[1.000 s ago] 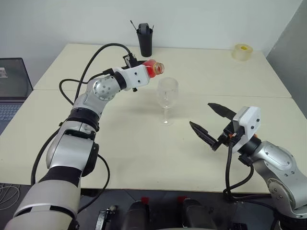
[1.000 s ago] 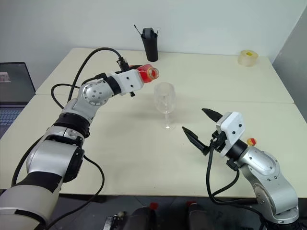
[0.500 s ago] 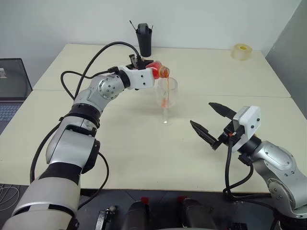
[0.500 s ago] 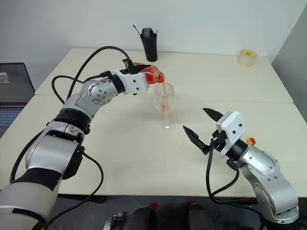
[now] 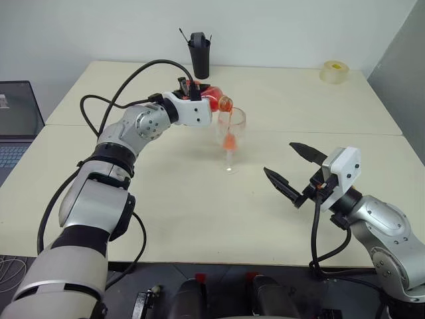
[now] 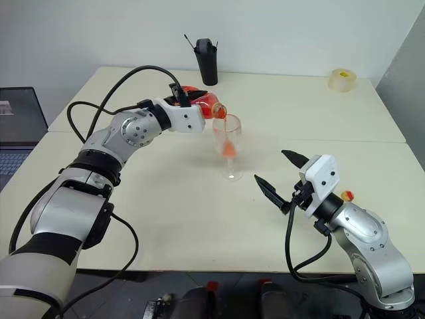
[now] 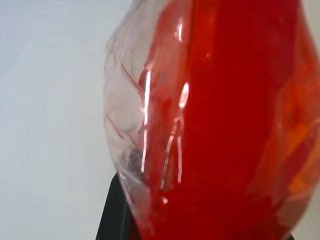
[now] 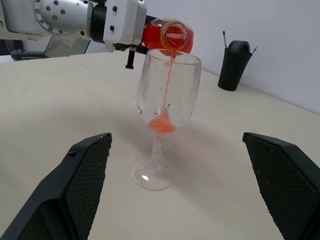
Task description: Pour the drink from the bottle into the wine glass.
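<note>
The bottle (image 5: 212, 99) lies tipped on its side above the wine glass (image 5: 230, 135), its open mouth over the rim. My left gripper (image 5: 201, 97) is shut on the bottle's body. A thin stream of the red-orange drink (image 8: 168, 82) falls from the mouth into the bowl, where a small pool (image 8: 161, 124) has gathered. The glass stands upright on the cream table (image 5: 199, 199). Up close in the left wrist view, the bottle (image 7: 220, 120) shows red liquid behind its clear wall. My right gripper (image 5: 279, 158) hovers open to the right of the glass, its fingers (image 8: 85, 175) spread wide and empty.
A black pen holder (image 5: 200, 54) stands at the table's far edge and a tape roll (image 5: 335, 71) at the far right corner. A laptop (image 5: 16, 123) sits off the left side. A small yellow and red piece (image 6: 346, 195) lies behind my right arm.
The left wrist has rolled and tipped the bottle further. The glass was empty a second ago; the drink now streams out and pools in the bowl. The right arm has stayed still.
</note>
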{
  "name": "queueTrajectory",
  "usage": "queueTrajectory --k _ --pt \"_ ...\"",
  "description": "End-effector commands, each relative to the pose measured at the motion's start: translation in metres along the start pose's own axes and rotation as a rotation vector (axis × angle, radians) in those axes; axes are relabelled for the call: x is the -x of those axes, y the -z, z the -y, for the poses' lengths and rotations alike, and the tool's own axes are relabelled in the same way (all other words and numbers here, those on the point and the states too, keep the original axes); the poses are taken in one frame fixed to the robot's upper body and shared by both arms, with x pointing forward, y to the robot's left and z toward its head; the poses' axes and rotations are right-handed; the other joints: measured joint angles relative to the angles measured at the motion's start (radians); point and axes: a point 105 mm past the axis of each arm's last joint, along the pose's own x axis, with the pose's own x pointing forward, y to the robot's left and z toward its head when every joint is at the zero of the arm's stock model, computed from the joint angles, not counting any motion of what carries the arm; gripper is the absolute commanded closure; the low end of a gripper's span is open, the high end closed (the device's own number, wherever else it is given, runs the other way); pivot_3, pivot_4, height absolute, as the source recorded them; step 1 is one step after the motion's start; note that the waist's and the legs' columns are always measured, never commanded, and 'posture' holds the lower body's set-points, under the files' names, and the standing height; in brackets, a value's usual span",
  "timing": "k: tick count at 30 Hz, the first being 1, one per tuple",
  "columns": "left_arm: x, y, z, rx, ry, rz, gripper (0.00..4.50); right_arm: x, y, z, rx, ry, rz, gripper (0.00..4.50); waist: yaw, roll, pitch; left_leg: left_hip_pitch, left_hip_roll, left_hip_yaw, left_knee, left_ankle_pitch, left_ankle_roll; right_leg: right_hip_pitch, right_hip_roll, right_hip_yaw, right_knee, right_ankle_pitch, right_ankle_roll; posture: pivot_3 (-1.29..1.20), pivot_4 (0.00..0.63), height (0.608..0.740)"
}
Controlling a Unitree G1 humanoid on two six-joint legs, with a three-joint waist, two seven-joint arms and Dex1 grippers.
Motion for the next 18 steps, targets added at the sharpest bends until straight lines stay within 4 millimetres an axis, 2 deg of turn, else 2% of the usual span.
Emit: queueTrajectory --k 1,18 --pt "-0.001 -0.008 -0.031 -0.065 -0.081 0.033 3.63 0.000 -0.007 -0.001 0.040 -0.015 0.023 0.00 0.000 0.000 0.000 0.000 0.000 0.000 0.000 0.000 0.000 0.000 0.000 0.000 0.000 0.000 0.000 0.00 0.150 0.740" --pt "0.000 -0.006 -0.042 -0.158 -0.094 0.020 3.64 -0.003 -0.009 0.003 0.043 -0.002 0.041 0.00 0.000 0.000 0.000 0.000 0.000 0.001 0.000 0.000 0.000 0.000 0.000 0.000 0.000 0.000 0.000 0.00 0.150 0.740"
